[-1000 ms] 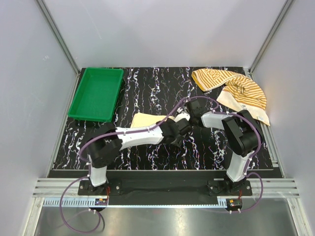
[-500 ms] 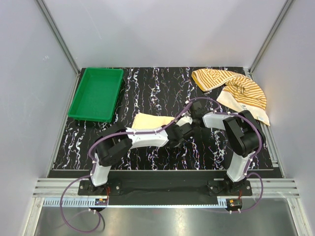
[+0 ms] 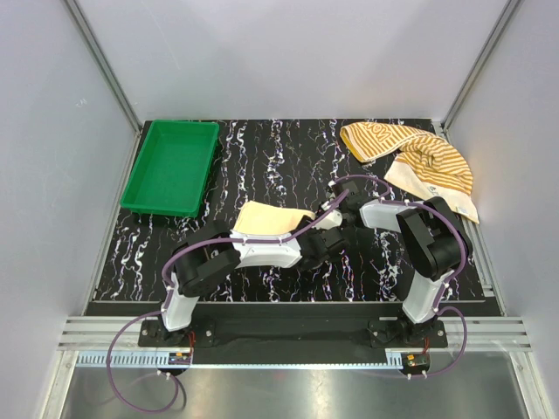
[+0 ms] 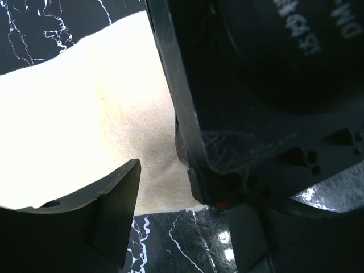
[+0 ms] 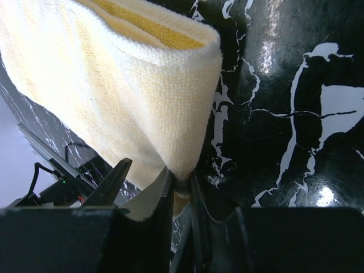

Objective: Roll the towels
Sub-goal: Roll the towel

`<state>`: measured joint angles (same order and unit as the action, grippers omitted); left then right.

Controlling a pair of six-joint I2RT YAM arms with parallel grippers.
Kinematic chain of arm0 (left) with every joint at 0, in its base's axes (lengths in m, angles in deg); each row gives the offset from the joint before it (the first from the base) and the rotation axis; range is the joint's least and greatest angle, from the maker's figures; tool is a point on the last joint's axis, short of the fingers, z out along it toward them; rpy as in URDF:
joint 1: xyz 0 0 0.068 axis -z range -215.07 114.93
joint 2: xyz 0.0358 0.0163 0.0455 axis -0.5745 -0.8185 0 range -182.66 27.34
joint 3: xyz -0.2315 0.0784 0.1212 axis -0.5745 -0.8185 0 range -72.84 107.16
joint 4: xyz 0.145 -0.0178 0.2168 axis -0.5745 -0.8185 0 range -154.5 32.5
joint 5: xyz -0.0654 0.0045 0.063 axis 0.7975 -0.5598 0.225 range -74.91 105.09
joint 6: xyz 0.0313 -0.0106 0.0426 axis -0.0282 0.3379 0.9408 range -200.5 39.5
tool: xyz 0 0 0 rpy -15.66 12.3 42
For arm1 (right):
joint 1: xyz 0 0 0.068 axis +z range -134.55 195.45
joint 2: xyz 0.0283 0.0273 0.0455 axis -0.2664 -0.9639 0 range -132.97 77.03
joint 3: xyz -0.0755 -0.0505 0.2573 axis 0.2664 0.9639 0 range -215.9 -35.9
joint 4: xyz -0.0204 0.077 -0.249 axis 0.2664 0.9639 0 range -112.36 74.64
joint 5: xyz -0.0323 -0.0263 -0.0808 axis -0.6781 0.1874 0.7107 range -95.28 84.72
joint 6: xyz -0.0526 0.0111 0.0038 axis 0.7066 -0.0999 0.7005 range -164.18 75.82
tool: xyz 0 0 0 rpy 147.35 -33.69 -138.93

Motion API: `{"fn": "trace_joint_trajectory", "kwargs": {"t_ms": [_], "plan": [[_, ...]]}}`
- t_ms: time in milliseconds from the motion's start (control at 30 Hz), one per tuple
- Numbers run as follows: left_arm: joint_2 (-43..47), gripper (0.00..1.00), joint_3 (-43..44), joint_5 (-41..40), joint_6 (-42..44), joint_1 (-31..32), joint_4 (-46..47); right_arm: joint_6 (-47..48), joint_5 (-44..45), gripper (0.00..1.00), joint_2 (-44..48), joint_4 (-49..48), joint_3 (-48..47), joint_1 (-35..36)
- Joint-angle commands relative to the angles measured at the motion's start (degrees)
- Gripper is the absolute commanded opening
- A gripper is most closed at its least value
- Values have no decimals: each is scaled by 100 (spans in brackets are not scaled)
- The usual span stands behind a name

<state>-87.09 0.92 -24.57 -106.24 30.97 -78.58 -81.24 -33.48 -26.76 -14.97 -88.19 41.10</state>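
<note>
The plain pale yellow towel [image 3: 265,218] lies folded at mid-table. It also shows in the left wrist view [image 4: 85,114] and the right wrist view [image 5: 114,85]. My right gripper [image 3: 328,218] [image 5: 181,185] is shut on the towel's right folded edge and holds that edge slightly off the table. My left gripper [image 3: 326,245] [image 4: 187,227] is open just in front of the towel's near right corner, close under the right gripper's body. The orange-and-cream striped towel [image 3: 417,160] lies crumpled at the back right, away from both grippers.
A green tray [image 3: 170,166] stands at the back left. The black marbled table [image 3: 262,157] has grey walls on three sides. Both arms cross the table's near middle, their wrists close together.
My left gripper has closed slightly. My right gripper keeps its hold on the towel's edge, which has shifted slightly.
</note>
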Motion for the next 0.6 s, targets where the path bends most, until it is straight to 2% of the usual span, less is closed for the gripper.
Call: {"fn": "trace_joint_trajectory", "kwargs": {"t_ms": [0,100,200,233,333,367,467,567], "plan": [[-202,61,-10,-175,34,-3,139,252,193,23,87,517,44,81],[-202,52,-116,-51,-71,5,148,287,254,23,96,596,9,81],[-123,40,-317,80,-168,23,236,287,307,23,60,658,-44,81],[-97,33,-362,107,-186,49,280,287,316,23,43,649,-53,81],[-97,24,-476,134,-239,93,254,269,324,23,-10,693,-123,89],[-97,15,-502,125,-265,102,228,269,333,22,-10,719,-141,81],[-9,0,-660,151,-388,111,210,269,377,22,-27,772,-211,89],[140,0,-810,213,-476,111,245,296,447,22,-10,868,-246,72]]}}
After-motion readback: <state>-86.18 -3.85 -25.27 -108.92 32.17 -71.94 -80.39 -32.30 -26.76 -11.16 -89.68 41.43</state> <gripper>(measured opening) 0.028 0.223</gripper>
